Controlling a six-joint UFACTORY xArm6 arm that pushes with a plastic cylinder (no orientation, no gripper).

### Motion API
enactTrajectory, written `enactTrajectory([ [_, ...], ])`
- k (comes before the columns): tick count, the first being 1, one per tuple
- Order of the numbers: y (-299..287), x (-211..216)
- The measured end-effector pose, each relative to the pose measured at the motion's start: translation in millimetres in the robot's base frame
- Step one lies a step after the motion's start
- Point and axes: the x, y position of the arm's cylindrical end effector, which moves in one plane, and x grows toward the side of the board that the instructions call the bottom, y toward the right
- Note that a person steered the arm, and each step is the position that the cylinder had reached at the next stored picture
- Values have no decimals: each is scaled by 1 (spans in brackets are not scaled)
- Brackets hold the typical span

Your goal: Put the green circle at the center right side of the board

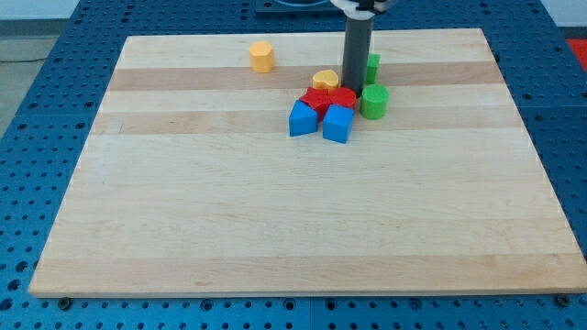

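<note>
The green circle (pixel 374 101) is a short green cylinder standing on the wooden board (pixel 303 229) right of centre in the upper part of the view. My tip (pixel 354 88) is just to its left, nearly touching it, at the back of a cluster of blocks. A second green block (pixel 372 66) sits behind the rod, partly hidden. Two red blocks (pixel 318 100) (pixel 343 98) lie just left of the green circle. Two blue blocks (pixel 302 119) (pixel 337 124) sit in front of the red ones. A yellow block (pixel 325 80) lies behind the red ones.
A yellow cylinder-like block (pixel 262 56) stands alone near the board's top edge, left of the cluster. The board lies on a blue perforated table (pixel 37 110).
</note>
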Motion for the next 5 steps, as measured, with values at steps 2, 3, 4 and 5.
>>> enactTrajectory([
  [2,8,5],
  [3,26,15],
  [4,39,25],
  [5,45,31],
])
